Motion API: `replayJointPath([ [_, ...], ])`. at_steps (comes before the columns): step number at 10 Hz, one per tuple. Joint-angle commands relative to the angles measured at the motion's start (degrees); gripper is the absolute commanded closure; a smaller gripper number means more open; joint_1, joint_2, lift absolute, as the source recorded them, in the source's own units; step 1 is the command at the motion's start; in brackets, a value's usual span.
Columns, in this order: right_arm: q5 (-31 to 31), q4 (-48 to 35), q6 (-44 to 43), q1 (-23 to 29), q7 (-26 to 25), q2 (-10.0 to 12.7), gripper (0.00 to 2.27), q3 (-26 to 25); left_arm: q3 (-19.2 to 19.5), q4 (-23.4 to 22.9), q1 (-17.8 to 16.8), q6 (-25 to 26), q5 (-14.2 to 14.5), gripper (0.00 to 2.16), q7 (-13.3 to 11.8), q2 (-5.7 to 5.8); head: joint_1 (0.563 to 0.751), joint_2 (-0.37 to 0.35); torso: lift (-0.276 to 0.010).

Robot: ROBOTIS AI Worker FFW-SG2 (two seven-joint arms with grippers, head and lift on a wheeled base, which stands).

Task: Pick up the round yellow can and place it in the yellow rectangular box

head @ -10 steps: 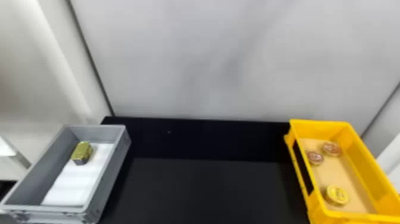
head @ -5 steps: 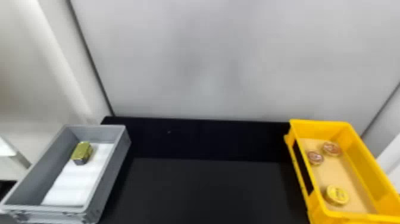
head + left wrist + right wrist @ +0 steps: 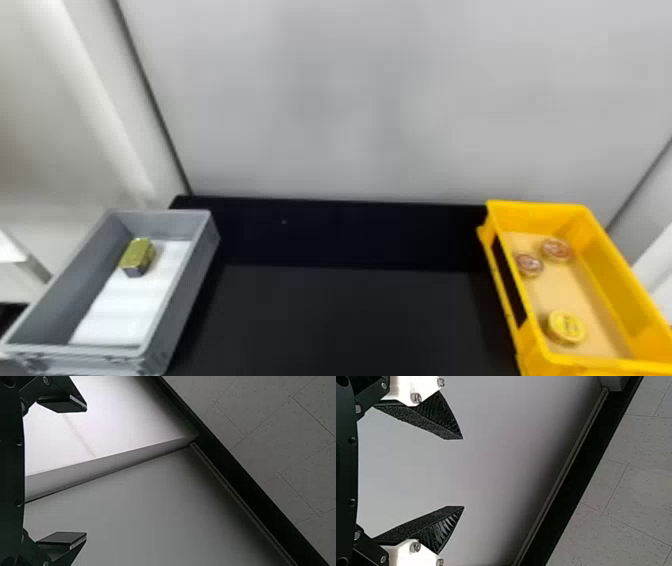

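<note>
In the head view the round yellow can [image 3: 566, 327] lies inside the yellow rectangular box [image 3: 595, 364], on its tan floor near the front end. The box stands at the right of the black table. My left gripper [image 3: 86, 472] is open in the left wrist view, facing pale wall panels with nothing between its fingers. The right wrist view has my right gripper [image 3: 463, 472] open too, holding nothing, before a plain grey wall.
Two round reddish cans [image 3: 556, 249] lie farther back in the yellow box. A grey box [image 3: 182, 300] at the table's left holds a white liner [image 3: 127, 305] and a gold rectangular can [image 3: 137, 256]. Behind the black table [image 3: 350, 320] rises a grey wall.
</note>
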Motion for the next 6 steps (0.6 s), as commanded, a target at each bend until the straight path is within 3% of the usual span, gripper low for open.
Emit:
replayJointPath([
  [1, -0.64, -0.29, 1.06, -0.16, -0.83, -0.16, 0.21, 0.45, -0.06, 0.00, 0.02, 0.00, -0.01, 0.14, 0.00, 0.09, 0.663, 0.054, -0.009],
  [6, -2.31, -0.73, 3.26, -0.78, -2.15, -0.16, 0.28, 0.89, -0.23, 0.00, 0.11, 0.26, -0.01, 0.14, -0.17, 0.09, 0.663, 0.054, -0.009],
])
